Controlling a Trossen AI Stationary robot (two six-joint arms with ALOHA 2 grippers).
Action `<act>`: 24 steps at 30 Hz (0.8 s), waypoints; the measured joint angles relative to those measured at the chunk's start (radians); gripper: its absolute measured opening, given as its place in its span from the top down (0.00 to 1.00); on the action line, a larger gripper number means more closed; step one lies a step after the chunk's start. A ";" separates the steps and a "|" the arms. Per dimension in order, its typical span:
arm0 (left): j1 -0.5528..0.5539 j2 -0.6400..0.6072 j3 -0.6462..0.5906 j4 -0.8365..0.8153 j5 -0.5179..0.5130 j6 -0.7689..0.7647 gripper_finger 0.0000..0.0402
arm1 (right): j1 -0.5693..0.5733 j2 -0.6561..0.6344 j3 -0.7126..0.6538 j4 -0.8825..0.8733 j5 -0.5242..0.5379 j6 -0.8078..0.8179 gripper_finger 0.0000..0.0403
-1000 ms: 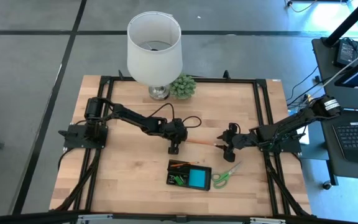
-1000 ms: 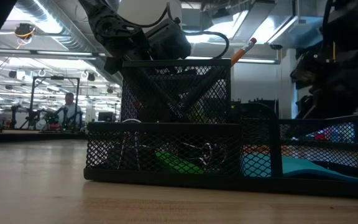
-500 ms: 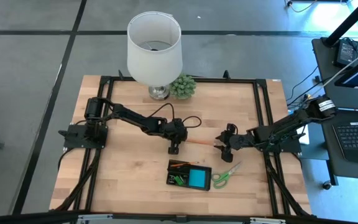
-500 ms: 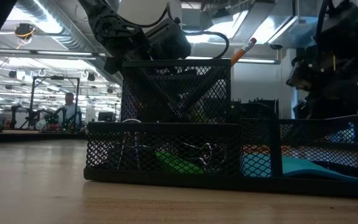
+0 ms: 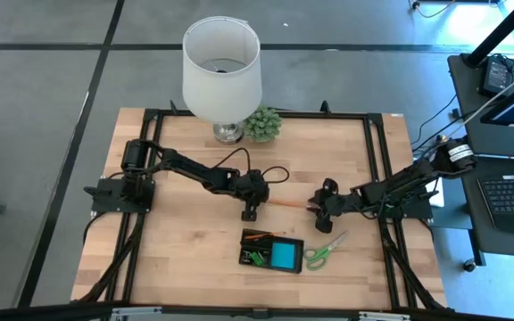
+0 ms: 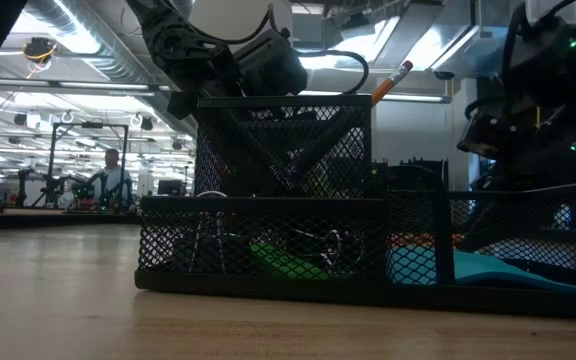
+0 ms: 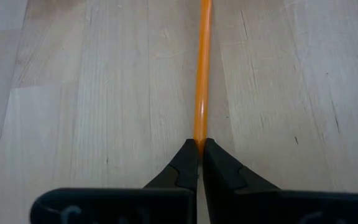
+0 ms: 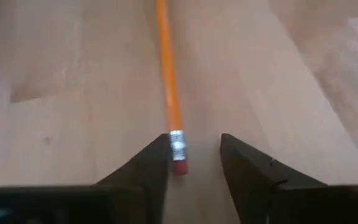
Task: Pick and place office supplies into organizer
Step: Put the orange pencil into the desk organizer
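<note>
An orange pencil [image 5: 286, 205] lies level between my two grippers, left to right across the table. My left gripper [image 5: 250, 213] is shut on its left end. My right gripper [image 8: 194, 140] is open at the pencil's right end, with the pink eraser [image 8: 179, 167] between its fingers, close to one of them. The black mesh organizer [image 5: 272, 250] stands near of the pencil and holds a blue pad [image 5: 285, 256], a small green piece [image 6: 283, 262] and another pencil [image 6: 393, 80] upright in its cup. Green-handled scissors [image 5: 324, 251] lie to its right. My left gripper pinches the orange pencil's end [image 7: 199, 138], the one away from the eraser, between its two fingertips [image 7: 185, 158]. The fingers lie along the pencil, slanting down toward the table's right. The pencil runs level away from them, close over the wood. My right gripper: one finger [image 8: 159, 155] is right beside the eraser; whether it touches, I cannot tell.
A white lamp [image 5: 222, 71] and a small green plant [image 5: 262, 123] stand at the table's far edge. Black frame rails [image 5: 377, 152] run along the table's sides. Bare wood lies on the left half of the table and near of the organizer.
My right gripper has moved down at the pencil's eraser end, and its fingers now stand on either side of the eraser. My left gripper and the pencil have kept still.
</note>
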 joint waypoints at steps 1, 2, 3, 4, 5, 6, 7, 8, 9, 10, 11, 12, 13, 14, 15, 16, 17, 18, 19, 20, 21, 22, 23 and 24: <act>0.000 0.000 0.000 0.000 -0.001 0.000 0.99 | 0.000 0.001 0.000 0.003 -0.004 -0.011 0.66; 0.000 0.000 0.000 0.000 -0.003 0.000 0.99 | 0.000 0.001 0.000 0.005 -0.008 -0.017 0.68; 0.001 0.000 0.000 0.000 -0.003 0.000 0.99 | 0.000 0.001 0.000 0.005 -0.012 -0.019 0.71; 0.001 0.000 0.000 0.000 -0.003 0.000 0.99 | 0.000 0.001 0.000 0.007 -0.014 -0.019 0.74; 0.001 0.000 0.000 0.000 -0.005 0.000 0.99 | 0.000 0.001 0.000 0.007 -0.017 -0.019 0.76; 0.002 0.000 0.000 0.001 -0.011 0.000 0.99 | 0.000 0.001 0.000 0.007 -0.018 -0.019 0.78; 0.002 0.000 0.000 0.002 -0.019 0.000 0.99 | 0.000 0.001 0.000 0.007 -0.019 -0.018 0.81; 0.001 0.000 0.000 0.003 -0.024 0.000 0.99 | 0.000 0.001 0.000 0.007 -0.019 -0.016 0.83; 0.002 0.001 0.000 0.004 -0.026 0.002 0.98 | 0.000 0.001 0.000 0.007 -0.020 -0.015 0.84; 0.002 0.001 0.000 0.005 -0.026 0.006 0.98 | 0.000 0.001 0.000 0.007 -0.020 -0.015 0.86; 0.003 0.001 0.000 0.006 -0.026 0.009 0.98 | 0.000 0.001 0.000 0.007 -0.022 -0.015 0.88; 0.003 0.001 0.000 0.006 -0.027 0.011 0.97 | 0.000 0.001 0.000 0.007 -0.022 -0.015 0.90; 0.003 0.001 0.000 0.005 -0.029 0.011 0.97 | 0.001 0.001 0.000 0.006 -0.023 -0.015 0.92; 0.003 0.001 0.000 0.005 -0.030 0.011 0.97 | 0.001 0.001 0.000 0.006 -0.023 -0.016 0.93; 0.003 0.001 0.000 0.005 -0.030 0.011 0.97 | 0.001 0.001 0.000 0.006 -0.024 -0.017 0.94; 0.003 0.001 0.000 0.005 -0.030 0.011 0.97 | 0.001 0.001 0.000 0.005 -0.024 -0.017 0.95; 0.003 0.001 0.000 0.005 -0.031 0.011 0.97 | 0.001 0.001 0.000 0.005 -0.024 -0.015 0.95; 0.003 0.001 0.000 0.006 -0.035 0.011 0.97 | 0.001 0.001 0.000 0.005 -0.024 -0.011 0.95; 0.003 0.001 0.000 0.007 -0.046 0.009 0.96 | 0.001 0.001 0.000 0.005 -0.024 0.003 0.95; 0.002 0.001 0.000 0.009 -0.060 0.003 0.95 | 0.001 0.002 0.000 0.005 -0.024 0.014 0.95; 0.002 0.000 0.000 0.010 -0.067 0.004 0.94 | 0.001 0.002 0.000 0.005 -0.024 0.023 0.95; 0.002 -0.004 0.000 0.010 -0.067 0.006 0.92 | 0.001 0.002 0.001 0.003 -0.024 0.033 0.95; 0.002 -0.007 0.000 0.009 -0.069 0.007 0.90 | 0.001 0.002 0.005 0.001 -0.024 0.037 0.95; 0.003 -0.011 0.000 0.008 -0.072 0.005 0.88 | 0.001 0.002 0.009 -0.003 -0.024 0.036 0.95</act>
